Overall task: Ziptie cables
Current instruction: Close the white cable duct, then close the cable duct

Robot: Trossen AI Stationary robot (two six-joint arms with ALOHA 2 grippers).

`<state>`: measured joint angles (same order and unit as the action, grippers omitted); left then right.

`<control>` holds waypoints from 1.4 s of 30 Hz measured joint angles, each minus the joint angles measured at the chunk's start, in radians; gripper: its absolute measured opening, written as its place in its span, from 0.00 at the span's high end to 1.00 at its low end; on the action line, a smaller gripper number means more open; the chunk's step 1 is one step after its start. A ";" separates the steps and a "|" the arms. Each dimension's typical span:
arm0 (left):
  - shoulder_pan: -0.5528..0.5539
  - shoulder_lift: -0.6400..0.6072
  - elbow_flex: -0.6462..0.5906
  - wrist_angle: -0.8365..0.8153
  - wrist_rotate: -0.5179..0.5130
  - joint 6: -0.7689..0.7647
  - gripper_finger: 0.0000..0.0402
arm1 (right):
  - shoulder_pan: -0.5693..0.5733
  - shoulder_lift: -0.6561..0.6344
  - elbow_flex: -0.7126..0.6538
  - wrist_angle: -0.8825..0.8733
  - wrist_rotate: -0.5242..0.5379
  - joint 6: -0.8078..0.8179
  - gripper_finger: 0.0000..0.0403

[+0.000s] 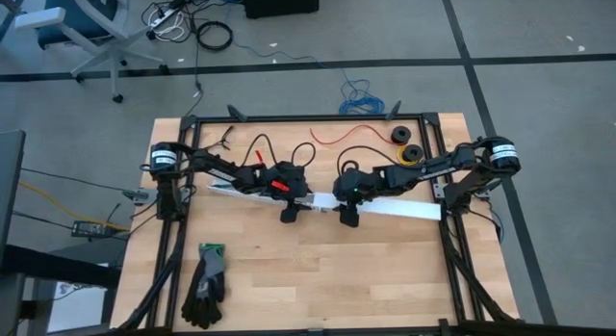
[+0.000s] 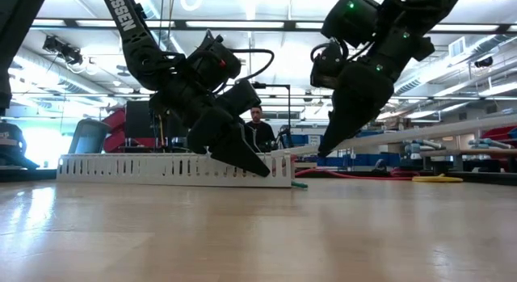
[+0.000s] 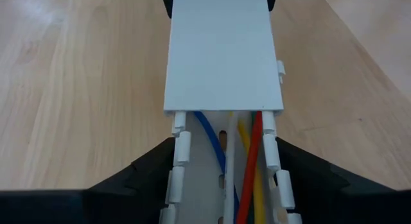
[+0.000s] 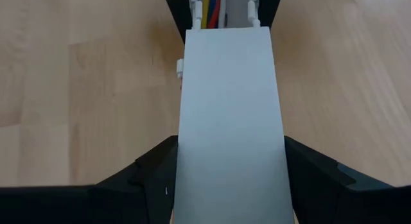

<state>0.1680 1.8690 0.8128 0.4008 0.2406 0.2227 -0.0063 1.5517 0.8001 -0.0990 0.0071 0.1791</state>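
Observation:
A white slotted channel [image 1: 241, 192] lies across the table's middle; in the low view the channel [image 2: 161, 169] rests flat on its base. Coloured cables [image 3: 247, 172], blue, yellow and red, run inside it. A flat white cover [image 1: 395, 209] continues from the channel's right end. My left gripper [image 1: 289, 213] straddles the channel near that end. My right gripper [image 1: 348, 216] straddles the cover close by. In the low view the cover [image 2: 420, 132] slants upward toward the right. My left gripper [image 3: 223, 153] has the channel between its two fingers, one against each slotted wall [image 3: 180, 153], near the end where the cover begins. It comes slanting down from above and lies across the channel, which stays on the table. My right gripper [image 4: 231, 147] pinches the white cover [image 4: 228, 108] across its width, a finger [image 4: 160, 172] on each long edge, near the end facing the channel. It comes from above, slanting. The cover is tilted, its low end by the channel and its other end raised.
Black gloves [image 1: 207, 283] lie near the front left. A yellow roll [image 1: 397, 136], a black roll [image 1: 412, 153], a thin red wire [image 1: 337, 134] and black cables [image 1: 260, 148] lie at the far side. Black frame rails [image 1: 188, 182] border the table. A person [image 2: 257, 128] is beyond it.

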 joint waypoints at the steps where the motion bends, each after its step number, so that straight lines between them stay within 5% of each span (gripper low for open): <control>1: 0.000 0.000 0.000 0.000 0.001 0.001 0.39 | 0.000 0.000 0.000 0.001 0.000 0.000 0.43; 31: 0.000 0.002 0.001 -0.002 -0.010 0.007 0.39 | 0.051 -0.108 0.007 0.135 0.049 0.010 0.47; 42: 0.000 0.002 0.001 -0.002 -0.006 0.005 0.39 | 0.074 -0.134 0.005 -0.026 0.261 0.076 0.58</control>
<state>0.1677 1.8709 0.8135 0.3985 0.2341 0.2276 0.0676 1.4181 0.8047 -0.1252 0.2676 0.2550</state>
